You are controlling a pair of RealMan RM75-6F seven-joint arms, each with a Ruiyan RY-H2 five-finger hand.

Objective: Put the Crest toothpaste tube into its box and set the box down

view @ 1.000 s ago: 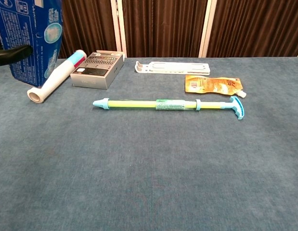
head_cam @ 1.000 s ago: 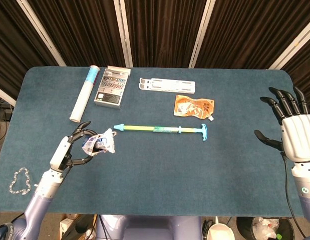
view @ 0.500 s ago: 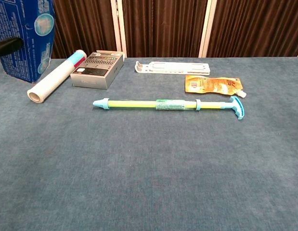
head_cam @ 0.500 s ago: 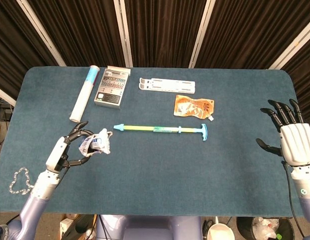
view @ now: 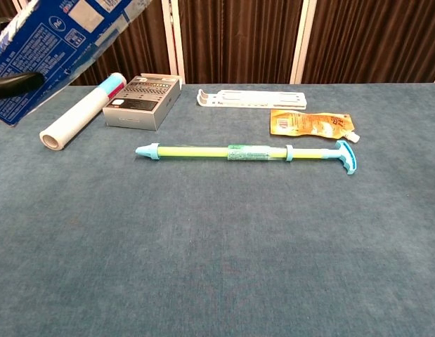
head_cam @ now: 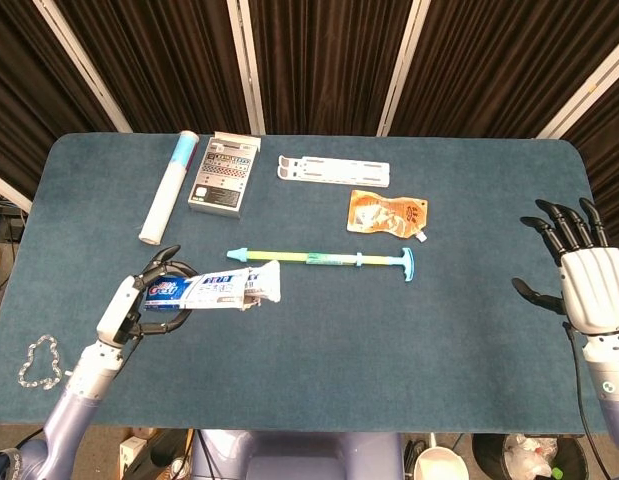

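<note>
Head view: your left hand gripped the Crest box at lower left of the frame, long axis lying roughly level, far end pointing toward frame centre.
Chest view: same box showed large at upper left, tilted, clear of the table.
Toothpaste tube: not visible on its own; likely already inside the box, though you could not confirm it from either view.
Right hand: at far right edge of the head view, fingers spread, holding nothing, well apart from the box.
Step in hand: turning the box in the air, by my reading.
Setting it down well afterwards: you should have kept the box level while lowering so nothing slid out the open-looking end, landed it flat on bare cloth, then released only once it rested.
In the way: long yellow-green stick tool lay just beyond the box's far end; you needed to land short of it.
Also around: white roll and grey carton at upper left, white bracket and orange pouch upper centre, bead chain at lower left edge.
</note>
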